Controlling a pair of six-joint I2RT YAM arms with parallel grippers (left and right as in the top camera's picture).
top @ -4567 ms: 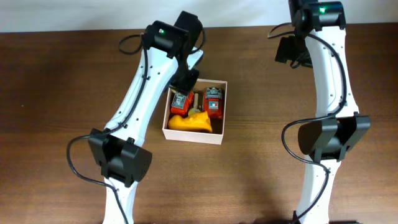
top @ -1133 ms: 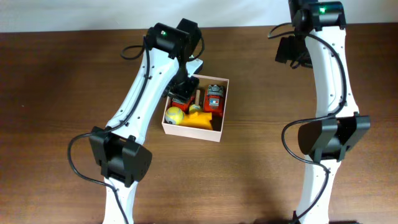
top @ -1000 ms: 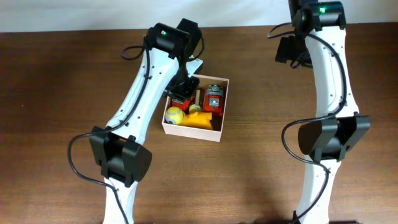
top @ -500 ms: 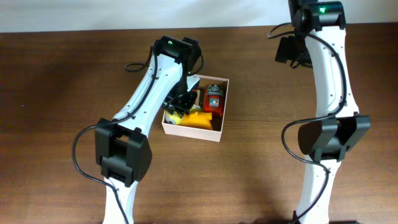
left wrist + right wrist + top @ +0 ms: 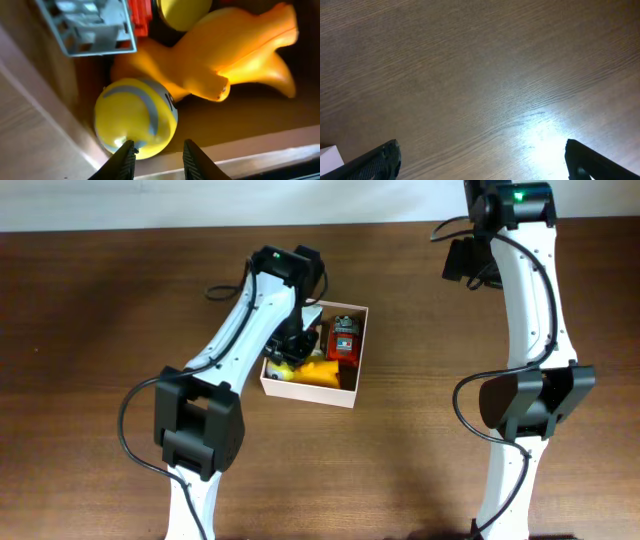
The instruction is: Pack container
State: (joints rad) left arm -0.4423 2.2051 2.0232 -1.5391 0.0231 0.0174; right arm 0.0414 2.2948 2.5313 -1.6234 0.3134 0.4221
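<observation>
The container (image 5: 306,390), a white-walled square box, sits at the table's middle. My left gripper (image 5: 287,348) reaches down into its near-left corner. In the left wrist view the left gripper (image 5: 159,151) stands open, its tips just short of a yellow ball with blue stripes (image 5: 135,117). The left fingertip (image 5: 126,150) touches the ball's lower edge, and nothing sits between the pads. A yellow duck toy (image 5: 235,55) lies beside the ball on the tan floor (image 5: 280,112). A red toy (image 5: 343,340) stands at the box's far right. My right gripper (image 5: 482,156) hangs wide open over bare wood.
A second red toy with a grey windowed part (image 5: 92,25) lies behind the ball. The box's tan side wall (image 5: 35,105) runs close along the ball's left. Dark wooden tabletop (image 5: 100,330) surrounds the box. The right arm (image 5: 520,300) stands upright at the far right.
My left gripper has come down and toward the near-left corner of the box, over the yellow ball, and its jaws have narrowed a little. The right arm has not moved.
</observation>
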